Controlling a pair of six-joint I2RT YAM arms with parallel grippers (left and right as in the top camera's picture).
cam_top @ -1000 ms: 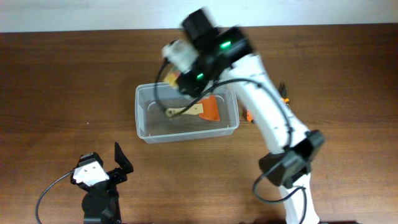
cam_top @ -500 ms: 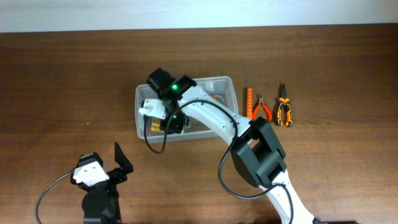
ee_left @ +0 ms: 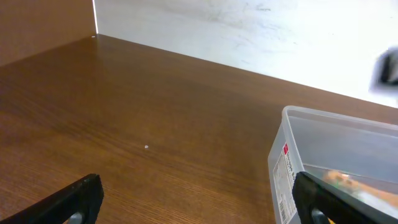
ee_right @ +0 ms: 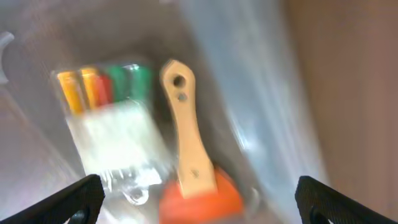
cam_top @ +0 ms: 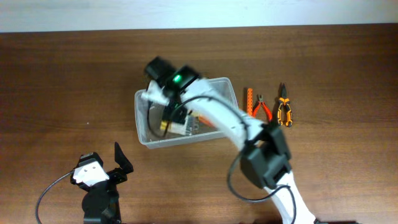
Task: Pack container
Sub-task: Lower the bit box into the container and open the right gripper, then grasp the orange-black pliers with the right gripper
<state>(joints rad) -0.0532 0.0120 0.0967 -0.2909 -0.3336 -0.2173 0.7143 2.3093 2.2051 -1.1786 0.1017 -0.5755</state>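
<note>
Black-fingered, the right gripper (ee_right: 202, 200) hangs spread wide and empty over the container (cam_top: 142, 124), which sits mid-table. Directly below lie a wooden-handled scraper (ee_right: 185, 143) and a small box of coloured bits (ee_right: 109, 124), both resting on its floor as packed goods. An orange tool (cam_top: 250, 101), red pliers (cam_top: 263, 107) and orange-and-black pliers (cam_top: 284, 112) lie lined up just right of it, probably awaiting their turn. The left gripper (ee_left: 193, 202), likewise open, sits apart near the table's front. A red-marked label (ee_left: 287, 180) on the container's end wall is too small to read.
</note>
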